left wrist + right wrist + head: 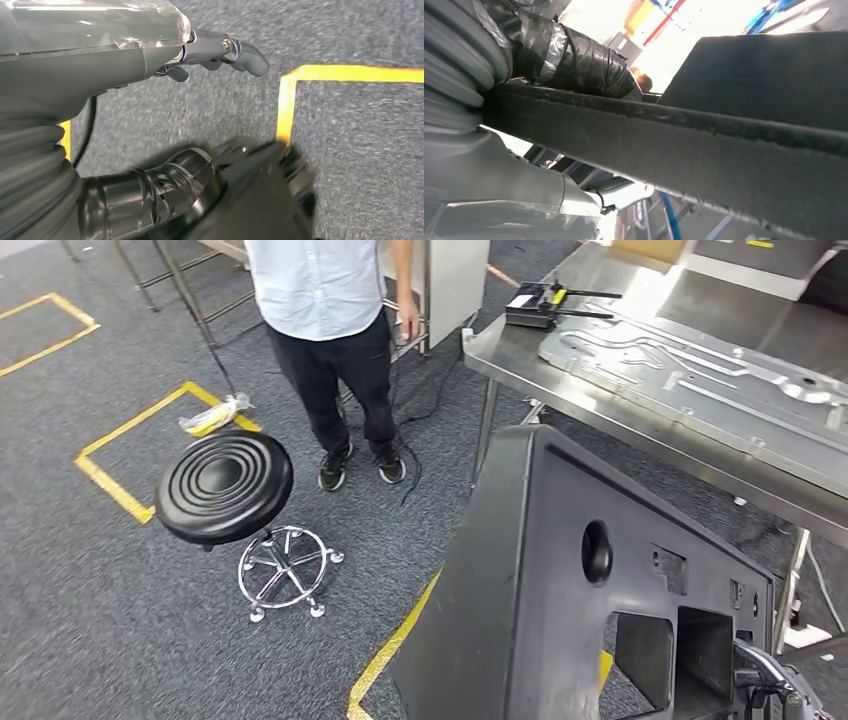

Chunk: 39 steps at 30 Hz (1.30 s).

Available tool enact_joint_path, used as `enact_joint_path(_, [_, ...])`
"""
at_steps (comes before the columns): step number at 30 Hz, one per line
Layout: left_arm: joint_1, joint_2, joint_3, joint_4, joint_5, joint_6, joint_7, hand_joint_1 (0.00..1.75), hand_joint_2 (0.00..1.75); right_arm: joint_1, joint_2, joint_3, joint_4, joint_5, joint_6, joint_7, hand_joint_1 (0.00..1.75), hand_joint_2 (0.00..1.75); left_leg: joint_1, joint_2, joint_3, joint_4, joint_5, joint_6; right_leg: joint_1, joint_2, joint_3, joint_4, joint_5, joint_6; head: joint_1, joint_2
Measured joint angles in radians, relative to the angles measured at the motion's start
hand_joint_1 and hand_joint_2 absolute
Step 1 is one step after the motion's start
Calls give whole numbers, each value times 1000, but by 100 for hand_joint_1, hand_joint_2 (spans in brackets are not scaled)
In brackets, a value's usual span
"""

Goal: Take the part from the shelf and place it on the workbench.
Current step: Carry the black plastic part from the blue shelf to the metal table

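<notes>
Clearly the panel (540, 570) is big, stiff, likely awkward; the right hand (574, 60) grips its edge, the left hand (210, 55) hangs empty, fingers apart.

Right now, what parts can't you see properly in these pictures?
- Head view: the big black part is cut off by the bottom edge.
- Head view: the person is cut off by the top edge.
- Left wrist view: the left hand shows its fingers; the dark things below are blurred.
- Right wrist view: the right hand wraps the part's edge, which hides its fingertips.
- Head view: the workbench runs past the right edge.
</notes>
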Motion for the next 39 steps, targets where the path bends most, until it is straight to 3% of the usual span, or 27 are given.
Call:
enact_joint_path(1, [0, 1, 0, 0, -1, 0, -1, 0, 175, 1, 0, -1, 0, -1, 0, 0, 175, 175, 0, -19, 21, -52, 20, 4, 0, 12, -2, 4, -2, 4, 0, 0])
enact_joint_path(3, [-2, 2, 0, 0, -3, -2, -2, 0, 175, 4, 0, -3, 0, -2, 0, 0, 175, 175, -4, -37, 37, -93, 24, 10, -3, 31, -9, 7, -4, 16, 0, 0])
enact_joint_path(5, [-6, 1, -1, 0, -6, -4, -4, 0, 175, 8, -1, -8, -3, -4, 0, 0, 175, 175, -3, -17, 43, -102, 28, 19, -5, 43, -12, 6, -3, 28, 0, 0])
enact_joint_path(7, [-8, -1, -1, 0, -9, -6, -6, 0, 175, 12, -2, -14, -7, -7, 0, 0, 175, 175, 3, 6, 49, -116, 35, 31, -2, 4, -28, 41, -27, 38, 5, 0])
enact_joint_path(9, [-7, -2, -1, 0, -11, -6, -7, 0, 175, 12, -4, -18, -9, -10, 0, 0, 175, 175, 3, 30, 52, -122, 35, 39, -2, -53, -83, 153, -88, 46, 9, 0])
enact_joint_path(11, [-4, -2, -2, 0, -12, -7, -7, 0, 175, 13, -7, -20, -9, -12, 0, 0, 175, 175, 2, 58, 53, -121, 31, 41, -7, -71, -143, 265, -130, 54, 9, 0])
enact_joint_path(12, [-4, -1, -2, 0, -12, -7, -7, 0, 175, 14, -8, -22, -9, -13, 0, 0, 175, 175, 2, 71, 55, -121, 28, 40, -11, -74, -151, 278, -123, 57, 9, 0])
enact_joint_path(13, [-4, -1, -2, 0, -12, -8, -6, 0, 175, 15, -10, -23, -9, -14, 0, 0, 175, 175, 2, 83, 59, -121, 25, 38, -14, -80, -137, 249, -96, 60, 10, 0])
enact_joint_path(16, [-6, -2, -2, 0, -11, -11, -8, 0, 175, 14, -13, -28, -9, -15, 0, 0, 175, 175, -1, 112, 76, -119, 11, 25, -12, -134, -35, 50, -4, 54, 10, 0])
enact_joint_path(18, [-7, -2, -1, 0, -7, -15, -12, 0, 175, 14, -14, -29, -9, -15, 0, 1, 175, 175, -6, 128, 83, -118, 3, 13, -4, -150, -11, 1, 5, 42, 9, 0])
enact_joint_path(20, [-11, -2, -1, 0, -3, -19, -15, 0, 175, 14, -16, -30, -8, -15, 0, 1, 175, 175, -6, 143, 91, -120, -2, 3, -4, -127, -13, 0, 7, 30, 8, 0])
enact_joint_path(21, [-13, -3, -1, 0, -1, -20, -16, 0, 175, 14, -17, -30, -8, -15, 0, 1, 175, 175, -5, 135, 92, -113, -10, -2, -7, -116, -12, -4, 9, 24, 8, 0])
enact_joint_path(23, [-14, -3, -2, 0, 1, -21, -17, 0, 175, 13, -18, -30, -9, -15, 0, 1, 175, 175, -1, 90, 65, -44, -56, -10, -13, -96, -8, -11, 13, 10, 7, 0])
enact_joint_path(25, [-12, -3, -1, 0, 1, -21, -17, 0, 175, 11, -18, -31, -8, -14, 0, 1, 175, 175, 1, 48, -1, 93, -119, -14, -11, -75, -8, -11, 14, 4, 5, 0])
enact_joint_path(26, [-10, -3, -1, 0, 1, -21, -17, 0, 175, 11, -19, -31, -8, -14, 0, 2, 175, 175, 1, 41, -33, 151, -136, -15, -11, -62, -8, -11, 13, 3, 5, 0])
enact_joint_path(27, [-8, -3, -1, 0, 1, -21, -16, 0, 175, 11, -19, -31, -8, -14, 0, 2, 175, 175, 1, 39, -50, 176, -132, -15, -10, -48, -7, -10, 13, 3, 5, 0])
enact_joint_path(28, [-7, -3, -1, 0, 1, -21, -16, 0, 175, 11, -19, -31, -8, -14, 0, 2, 175, 175, 1, 37, -48, 159, -105, -14, -9, -34, -6, -9, 12, 4, 5, 0])
enact_joint_path(29, [-6, -3, -1, 0, 0, -21, -15, 0, 175, 11, -19, -31, -8, -13, 0, 2, 175, 175, 1, 31, -29, 104, -64, -11, -9, -20, -4, -7, 11, 5, 5, 0])
enact_joint_path(31, [-6, -3, -1, 0, -2, -21, -13, 0, 175, 11, -19, -31, -8, -12, 0, 2, 175, 175, 2, -5, 24, -34, 4, -3, -9, 5, -5, 0, 7, 11, 5, 0])
enact_joint_path(33, [-8, -3, -2, 0, -3, -19, -12, 0, 175, 10, -20, -31, -8, -11, 0, 3, 175, 175, 0, -29, 47, -95, 18, 5, -9, 23, -11, 5, 5, 22, 5, 0])
enact_joint_path(35, [-11, -3, -2, 0, -5, -18, -11, 0, 175, 12, -20, -31, -8, -10, 0, 3, 175, 175, -2, -15, 51, -100, 20, 15, -10, 38, -14, 3, 7, 36, 5, 0])
enact_joint_path(37, [-12, -4, -2, 0, -7, -17, -11, 0, 175, 13, -21, -31, -8, -10, 0, 3, 175, 175, 1, 6, 57, -110, 27, 29, -10, 8, -24, 23, -8, 47, 6, 0])
enact_joint_path(39, [-11, -4, -2, 0, -8, -17, -12, 0, 175, 11, -23, -31, -8, -10, 0, 3, 175, 175, 2, 29, 58, -117, 31, 40, -9, -49, -69, 119, -64, 56, 7, 0])
